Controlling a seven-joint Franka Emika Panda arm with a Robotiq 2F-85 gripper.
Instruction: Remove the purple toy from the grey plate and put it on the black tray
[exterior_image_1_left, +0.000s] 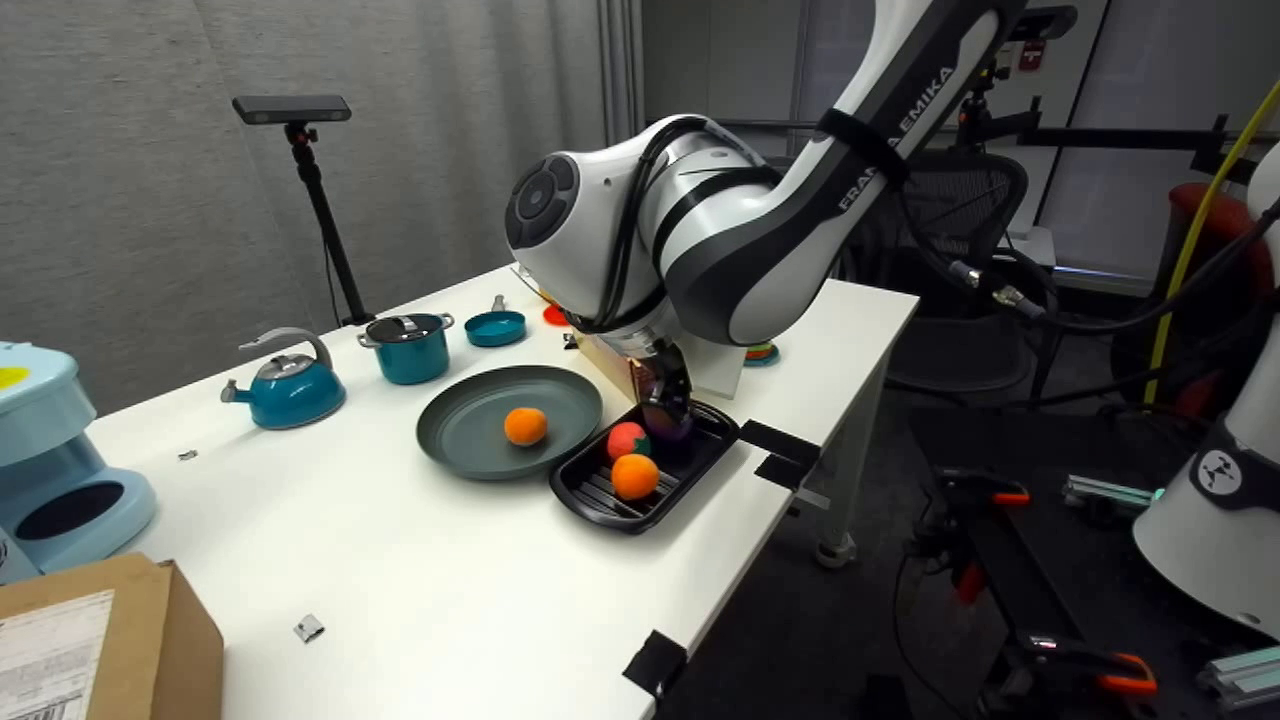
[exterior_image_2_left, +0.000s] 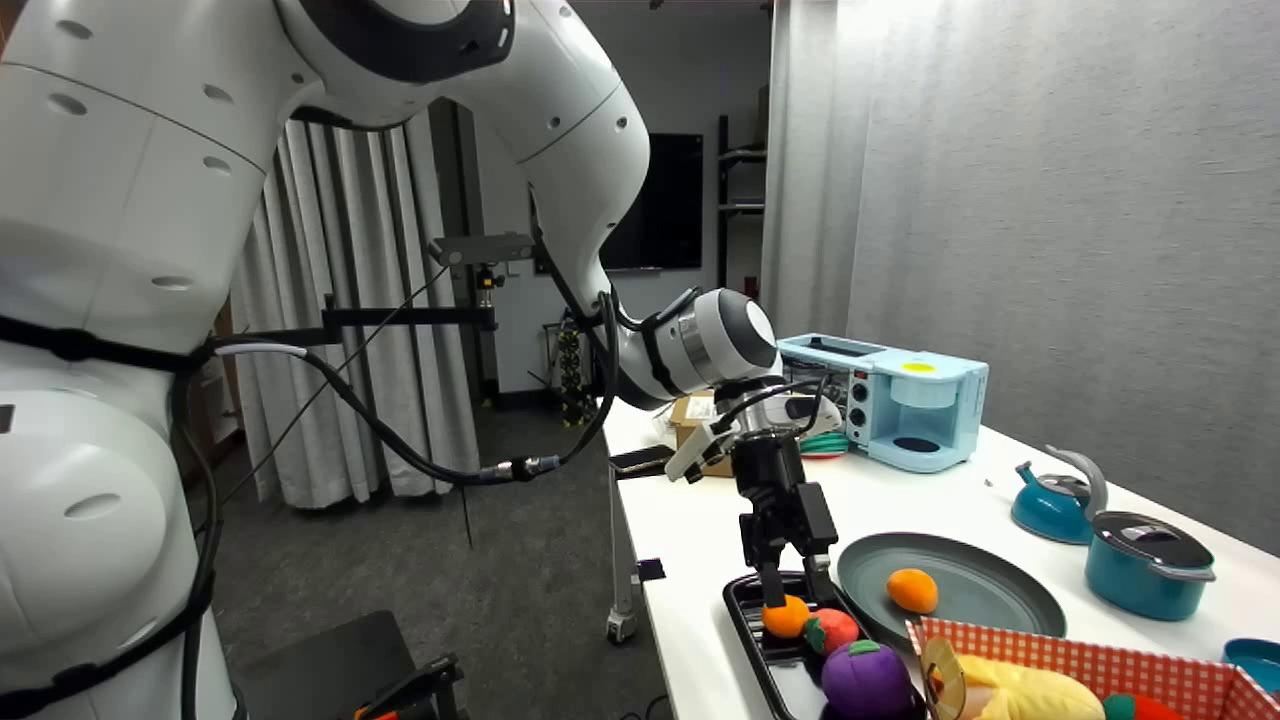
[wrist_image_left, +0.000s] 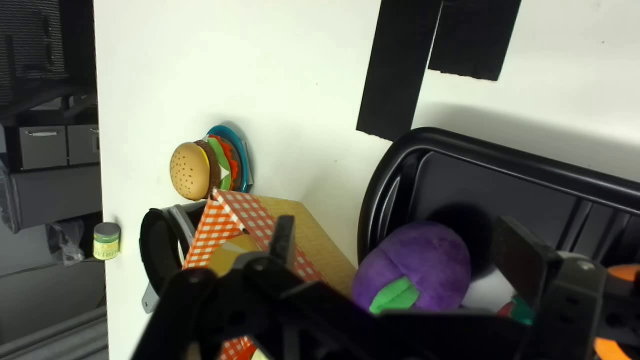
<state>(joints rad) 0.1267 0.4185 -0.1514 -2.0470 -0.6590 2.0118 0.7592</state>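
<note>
The purple toy, dark purple with a green leaf, is in the black tray at the end by the wooden box. It also shows in the wrist view; in an exterior view it is mostly hidden behind the gripper. An orange ball and a red toy share the tray. The grey plate stands beside the tray and holds one orange ball. My gripper is above the tray. In the wrist view its fingers are wide apart, with gaps on both sides of the toy.
A wooden box with red checked lining and toys stands close to the tray's end. A toy burger lies beyond it. A teal pot and kettle stand past the plate. Black tape marks the table edge.
</note>
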